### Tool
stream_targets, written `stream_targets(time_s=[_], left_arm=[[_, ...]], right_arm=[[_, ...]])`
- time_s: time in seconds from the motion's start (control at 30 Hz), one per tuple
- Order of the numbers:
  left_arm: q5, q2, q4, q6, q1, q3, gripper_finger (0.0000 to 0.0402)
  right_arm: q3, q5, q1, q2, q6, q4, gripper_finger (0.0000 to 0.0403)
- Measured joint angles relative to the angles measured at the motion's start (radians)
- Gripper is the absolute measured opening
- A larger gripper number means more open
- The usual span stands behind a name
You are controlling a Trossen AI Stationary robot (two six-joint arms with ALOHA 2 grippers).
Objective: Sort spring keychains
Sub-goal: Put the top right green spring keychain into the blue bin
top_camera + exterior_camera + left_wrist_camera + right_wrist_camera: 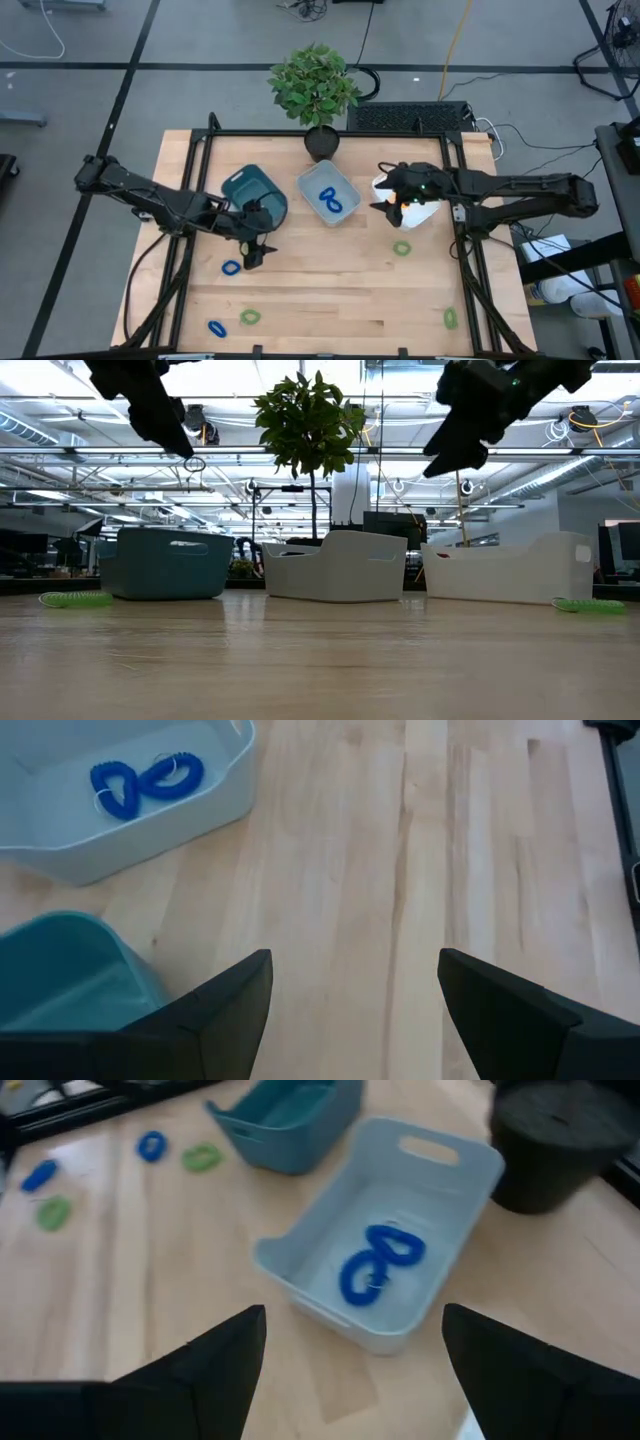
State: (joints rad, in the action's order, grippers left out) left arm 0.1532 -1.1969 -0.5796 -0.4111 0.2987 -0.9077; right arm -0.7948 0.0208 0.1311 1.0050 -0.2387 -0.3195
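The left pincer [254,250], at centre-left of the high view, is spread and empty above the tabletop [330,290], just beside the teal bin [252,192]. The right pincer [386,195], right of centre in the same view, is also spread with nothing between its fingers, positioned over the near edge of the white bin [412,208]. The grey-blue bin [328,193] lies between the two pincers and contains two blue spring keychains [380,1262]. Loose spring keychains rest on the tabletop: a blue one [231,268] just beside the left pincer, a blue one [217,327] and a green one [249,317] at lower left, a green one [401,248] below the right pincer, and a green one [451,318] at lower right. A potted plant [316,88] stands at upper centre.
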Motion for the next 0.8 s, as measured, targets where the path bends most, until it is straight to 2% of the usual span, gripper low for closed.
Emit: stream_targets(time_s=[0.2,0.37,0.63,0.8], left_arm=[[0.000,0.000,-0.002,-0.017,0.022,0.000,0.0294],[0.000,0.000,-0.002,-0.017,0.030,0.000,0.0294],[0.000,0.000,-0.003,-0.021,0.031,0.000,0.0294],[0.000,0.000,-0.005,-0.021,0.031,0.000,0.0294]], right_arm=[[0.000,0.003,-0.113,-0.043,0.018,-0.017,0.0284],[0.000,0.011,-0.219,-0.052,-0.044,-0.065,0.0277],[0.000,0.138,-0.385,-0.017,-0.164,-0.234,0.0264],[0.000,0.142,-0.456,0.025,-0.227,-0.321,0.0259]])
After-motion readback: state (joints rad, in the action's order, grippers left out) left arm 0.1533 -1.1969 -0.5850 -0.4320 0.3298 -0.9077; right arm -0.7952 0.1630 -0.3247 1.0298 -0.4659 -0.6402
